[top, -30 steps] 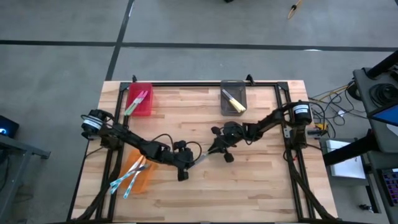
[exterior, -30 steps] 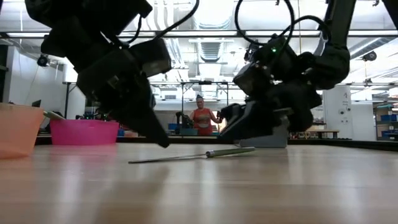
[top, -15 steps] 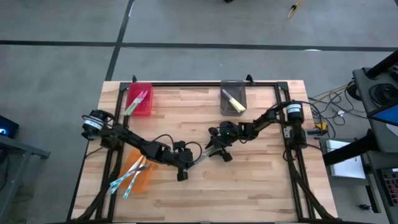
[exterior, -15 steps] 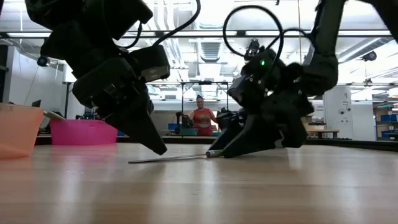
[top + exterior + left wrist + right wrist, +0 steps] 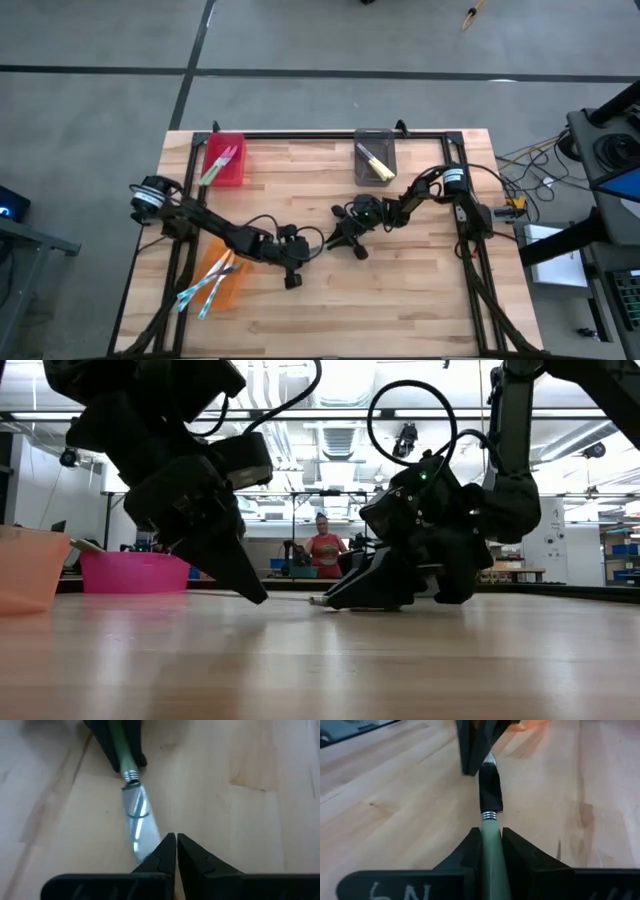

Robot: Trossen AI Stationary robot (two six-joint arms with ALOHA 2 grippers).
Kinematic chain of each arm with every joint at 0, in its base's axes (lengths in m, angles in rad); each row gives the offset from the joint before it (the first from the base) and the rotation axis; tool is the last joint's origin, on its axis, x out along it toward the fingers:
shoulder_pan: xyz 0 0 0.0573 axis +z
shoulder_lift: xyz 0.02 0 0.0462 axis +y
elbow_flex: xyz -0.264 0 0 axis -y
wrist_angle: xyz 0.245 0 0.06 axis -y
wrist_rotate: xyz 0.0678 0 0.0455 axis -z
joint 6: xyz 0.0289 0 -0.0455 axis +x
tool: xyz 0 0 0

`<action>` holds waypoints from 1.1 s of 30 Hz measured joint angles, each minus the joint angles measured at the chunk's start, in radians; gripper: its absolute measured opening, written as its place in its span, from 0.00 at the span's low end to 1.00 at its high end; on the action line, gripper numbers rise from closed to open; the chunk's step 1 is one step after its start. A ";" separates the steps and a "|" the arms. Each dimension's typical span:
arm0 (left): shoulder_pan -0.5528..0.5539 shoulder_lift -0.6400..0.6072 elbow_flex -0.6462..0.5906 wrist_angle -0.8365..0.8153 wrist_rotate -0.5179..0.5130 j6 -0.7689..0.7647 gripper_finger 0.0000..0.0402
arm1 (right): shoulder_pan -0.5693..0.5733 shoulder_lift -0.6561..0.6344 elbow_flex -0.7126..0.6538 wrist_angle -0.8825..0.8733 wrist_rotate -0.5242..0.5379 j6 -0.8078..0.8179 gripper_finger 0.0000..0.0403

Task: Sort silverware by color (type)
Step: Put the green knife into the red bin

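Green-handled knife [image 5: 490, 822] lay flat on wooden table [image 5: 420, 290], blade toward closed, empty left gripper [image 5: 176, 851], handle clamped by right gripper [image 5: 491, 851].

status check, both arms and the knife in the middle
Right gripper shut on green-handled knife by its handle, mid-table. Left gripper shut, tip at the blade's end. Blade low over the table. Nothing in the way.

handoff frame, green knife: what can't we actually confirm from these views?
- High view: green-handled knife too small, hidden under both end effectors.
- Left wrist view: blade tip hidden behind the shut left end effector; contact unclear.
- Right wrist view: handle end hidden between the right end effector fingers.
- Low view: knife mostly hidden behind the end effectors.
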 joint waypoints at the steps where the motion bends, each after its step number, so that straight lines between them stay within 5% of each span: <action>1: 0.001 -0.016 0.000 -0.013 -0.002 0.001 0.00 | -0.001 -0.010 0.000 -0.007 -0.016 0.007 0.11; 7: 0.002 -0.244 0.000 -0.157 -0.097 0.046 0.00 | -0.003 -0.147 -0.014 -0.029 -0.044 0.066 0.11; 13: -0.003 -0.574 0.000 -0.243 -0.180 0.191 0.00 | -0.003 -0.422 -0.043 -0.165 0.005 0.183 0.11; 18: -0.013 -0.838 0.000 -0.270 -0.201 0.372 0.00 | -0.018 -0.658 -0.068 -0.146 0.022 0.247 0.11; 21: -0.008 -0.949 0.000 -0.248 -0.203 0.495 0.00 | -0.016 -0.739 -0.056 0.009 0.018 0.356 0.11; 28: -0.007 -0.993 -0.050 0.028 -0.138 0.714 0.00 | 0.029 -0.731 0.006 0.537 -0.001 0.614 0.11; 33: -0.004 -0.885 -0.098 0.372 -0.003 0.844 0.06 | 0.085 -0.681 0.111 0.563 -0.019 0.739 0.11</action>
